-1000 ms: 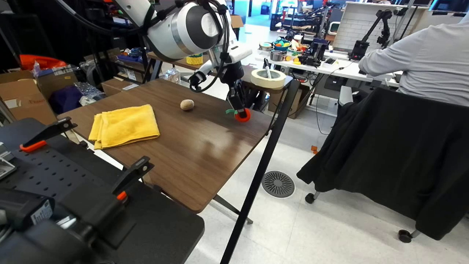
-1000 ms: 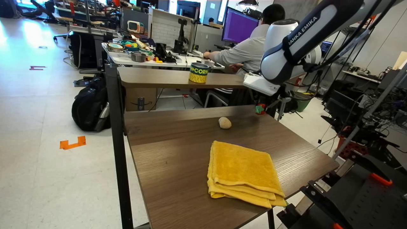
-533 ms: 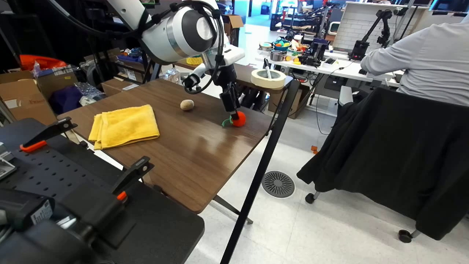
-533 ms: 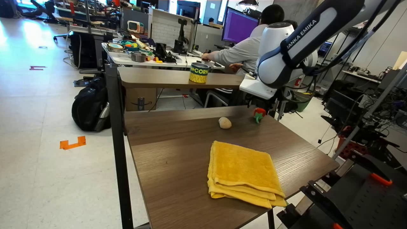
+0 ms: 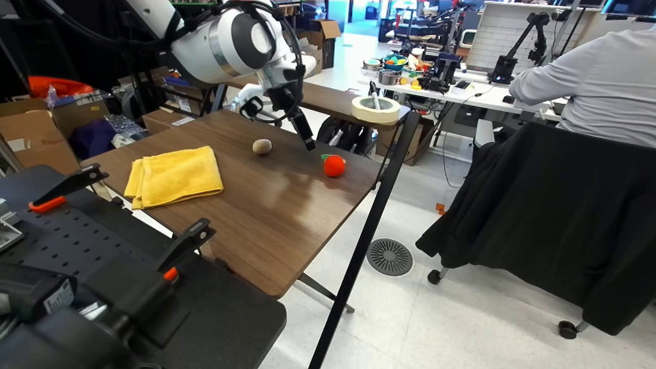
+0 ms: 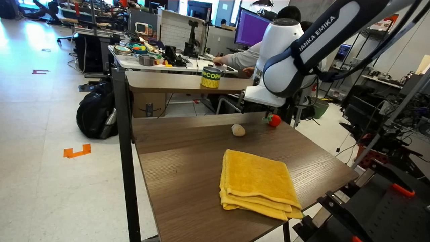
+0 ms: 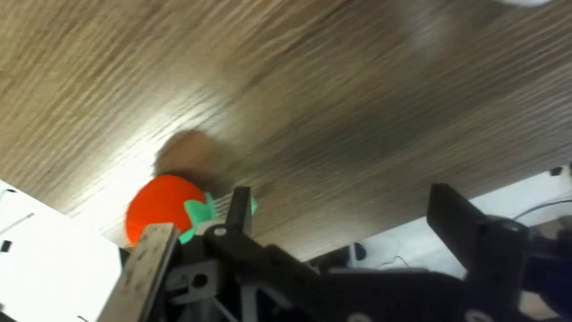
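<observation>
A round red-orange toy [image 5: 334, 166] with a green leafy top rests on the brown table, by the raised shelf, in both exterior views. My gripper [image 7: 342, 188] stands wide open with nothing between its fingers. In the wrist view the red toy [image 7: 156, 205] lies outside the jaws, beyond one of the fingers [image 7: 240, 210], which hides part of the green leaves. Whether that finger touches the leaves cannot be told there; in an exterior view the fingertips are apart from the toy. A pale brown, potato-like lump [image 6: 238, 130] and a folded yellow towel [image 6: 258, 183] also lie on the table.
A raised shelf [image 6: 161, 80] along the table carries a popcorn can [image 6: 210, 77] and a tape roll [image 5: 375, 109]. A dark post [image 5: 359, 246] rises at one table side. A black cart [image 5: 225, 307] with clamps adjoins the opposite end. Someone sits beyond the shelf.
One second ago the jaws were around the red toy; they have opened and let it go. The toy has turned on the table, and the arm has drawn away from it.
</observation>
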You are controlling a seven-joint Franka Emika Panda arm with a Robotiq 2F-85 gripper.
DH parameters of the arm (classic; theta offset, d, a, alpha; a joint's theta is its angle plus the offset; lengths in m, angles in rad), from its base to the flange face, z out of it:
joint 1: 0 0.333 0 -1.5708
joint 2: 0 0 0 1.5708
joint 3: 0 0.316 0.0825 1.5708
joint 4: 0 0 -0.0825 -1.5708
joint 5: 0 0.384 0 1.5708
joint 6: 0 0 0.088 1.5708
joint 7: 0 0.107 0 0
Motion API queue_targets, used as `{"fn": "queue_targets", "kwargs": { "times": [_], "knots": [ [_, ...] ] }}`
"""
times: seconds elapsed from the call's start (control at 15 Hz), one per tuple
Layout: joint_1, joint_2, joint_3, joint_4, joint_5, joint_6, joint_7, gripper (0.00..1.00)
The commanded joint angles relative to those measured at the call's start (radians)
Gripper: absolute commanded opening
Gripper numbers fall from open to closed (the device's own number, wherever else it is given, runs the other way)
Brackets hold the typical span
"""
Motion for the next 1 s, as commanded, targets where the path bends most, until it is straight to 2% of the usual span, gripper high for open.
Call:
{"fn": "queue_targets", "kwargs": {
  "times": [0.0, 0.27, 0.6, 0.67, 0.8, 0.93],
  "knots": [
    [0.12, -0.07, -0.026, -0.135, -0.054, 0.154, -0.034, 1.0],
    [0.194, -0.108, -0.021, -0.228, -0.028, 0.29, -0.133, 1.0],
    [0.192, -0.115, -0.012, -0.253, 0.02, 0.283, -0.233, 1.0],
    [0.17, -0.121, 0.012, -0.258, 0.027, 0.27, -0.265, 1.0],
    [0.163, -0.107, 0.019, -0.261, 0.043, 0.267, -0.301, 1.0],
    [0.178, -0.081, 0.004, -0.259, 0.06, 0.277, -0.323, 1.0]
  ]
}}
